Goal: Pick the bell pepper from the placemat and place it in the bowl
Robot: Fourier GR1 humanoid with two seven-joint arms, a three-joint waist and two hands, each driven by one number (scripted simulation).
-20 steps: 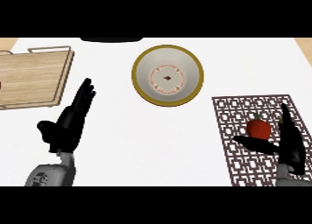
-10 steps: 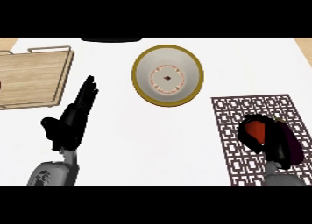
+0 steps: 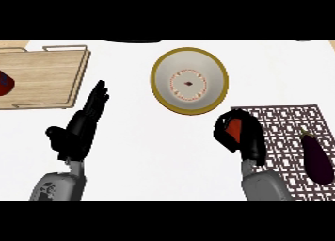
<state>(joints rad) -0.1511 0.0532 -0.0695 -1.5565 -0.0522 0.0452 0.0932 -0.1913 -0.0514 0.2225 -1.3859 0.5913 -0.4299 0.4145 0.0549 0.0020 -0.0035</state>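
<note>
The red bell pepper is inside my right hand, whose fingers curl round it and hide most of it. Hand and pepper are at the left edge of the dark patterned placemat, just below and right of the bowl. The bowl is cream with a gold rim and a patterned inside, and nothing lies in it. My left hand rests open at the lower left with straight fingers pointing up.
A purple eggplant lies on the placemat's right part. At the upper left a wooden cutting board carries a dark red object at its left edge.
My right hand closed round the bell pepper on the placemat and carried it left, toward the bowl. The eggplant it had been covering now shows. The left hand stayed put.
</note>
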